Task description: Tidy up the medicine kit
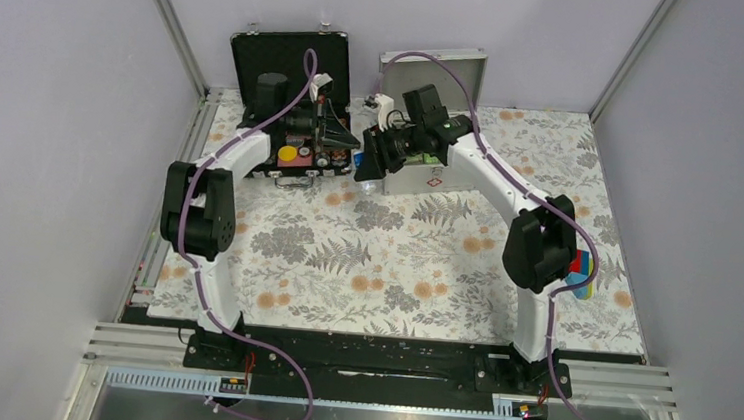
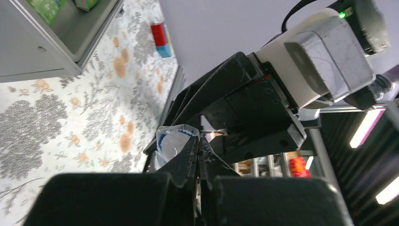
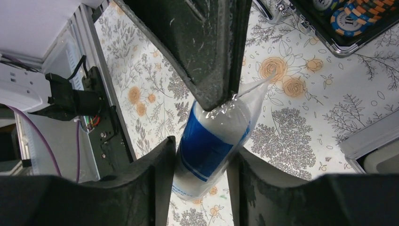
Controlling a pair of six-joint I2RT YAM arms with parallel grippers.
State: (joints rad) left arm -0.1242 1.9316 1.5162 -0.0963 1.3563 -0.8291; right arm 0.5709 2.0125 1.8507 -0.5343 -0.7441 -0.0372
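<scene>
Two robot arms meet over the far middle of a flower-patterned bench point(image 1: 393, 272), sharing one clear plastic packet point(image 3: 211, 136) with blue and white contents. The right hand point(image 1: 374, 155) has its two fingers closed against the packet's sides, gripping its body, while the left hand point(image 2: 198, 143) is pinched tight on the packet's crimped upper end (its fingertips meet with only film between them). The packet hangs above the bench, tilted, touching nothing but the two hands. Just right of the hands sits the medicine kit point(image 1: 431, 180), a grey metal box at the far edge of the bench, its hinged lid raised toward the back wall. To the left lies an open black case point(image 1: 296, 104) of coloured poker chips. Coloured blocks point(image 1: 582, 272) rest near the right edge.
</scene>
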